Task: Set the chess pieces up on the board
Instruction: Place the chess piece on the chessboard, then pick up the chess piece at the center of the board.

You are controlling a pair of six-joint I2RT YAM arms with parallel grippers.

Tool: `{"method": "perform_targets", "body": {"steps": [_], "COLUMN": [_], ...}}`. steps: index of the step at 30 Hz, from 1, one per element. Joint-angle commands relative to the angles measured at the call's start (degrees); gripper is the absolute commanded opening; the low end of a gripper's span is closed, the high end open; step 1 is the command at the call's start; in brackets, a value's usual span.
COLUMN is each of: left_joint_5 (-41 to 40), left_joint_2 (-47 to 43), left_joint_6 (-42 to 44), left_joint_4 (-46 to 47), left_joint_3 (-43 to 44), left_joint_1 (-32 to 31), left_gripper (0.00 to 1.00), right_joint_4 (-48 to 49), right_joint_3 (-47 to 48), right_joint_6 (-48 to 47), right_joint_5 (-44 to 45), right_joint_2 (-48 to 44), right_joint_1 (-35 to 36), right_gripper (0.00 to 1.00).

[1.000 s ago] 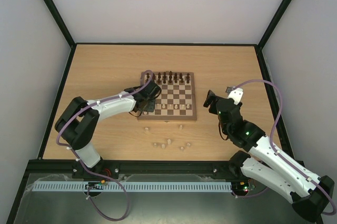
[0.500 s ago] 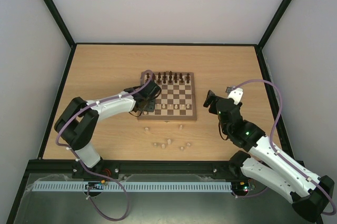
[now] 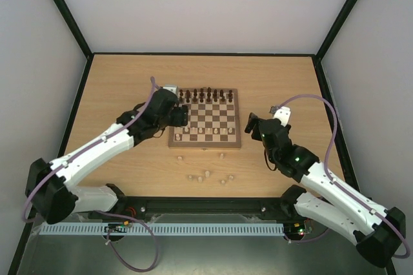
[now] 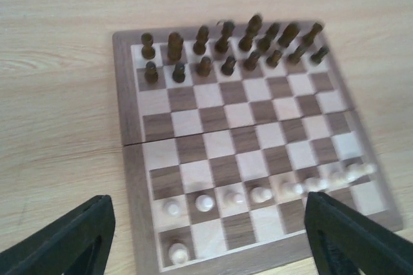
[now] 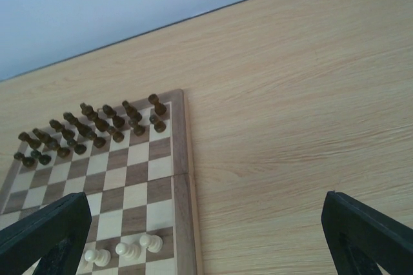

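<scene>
Chess pieces stand just beside left gripper.

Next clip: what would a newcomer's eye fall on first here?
The board mid-table draws the eye: dark pieces fill its two far rows, while pale chess pieces stand mostly in one row near its front. More loose pale pieces lie scattered on the table before it, and the left tool and right tool, both open, flank the board.
</scene>
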Motion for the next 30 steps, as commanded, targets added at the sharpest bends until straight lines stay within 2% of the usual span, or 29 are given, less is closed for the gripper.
{"method": "perform_targets", "body": {"steps": [1,2,3,10,17,30], "left_joint_5": [2.16,2.18,2.34,5.18,3.47,0.65], "left_joint_2": [-5.33,-6.14,-6.44,-3.49,1.06,-4.39], "left_joint_6": [1.17,1.18,1.19,0.51,1.35,0.74], "left_joint_4": [4.15,5.12,6.26,15.87,24.4,26.24], "left_joint_3": [-3.04,-3.57,-4.06,-6.84,-10.49,-16.55], "left_joint_1": [-0.33,-0.33,-0.33,-0.38,0.06,-0.61], "left_gripper": [0.92,0.98,0.99,0.99,0.99,0.99], "right_joint_4": [1.71,2.03,2.52,5.17,8.91,7.77], "right_joint_3": [1.13,1.12,1.16,1.7,0.23,3.55], "right_joint_6": [0.08,0.06,0.0,-2.22,-4.73,-7.05], "right_joint_5": [-2.44,-3.06,-3.65,-8.4,-10.04,-19.55], "right_joint_2": [2.98,3.91,4.93,11.36,12.76,17.78], "right_joint_1": [-0.05,-0.09,-0.02,-0.06,-0.1,-0.02], "right_gripper": [0.99,0.99,0.99,0.99,0.99,0.98]}}
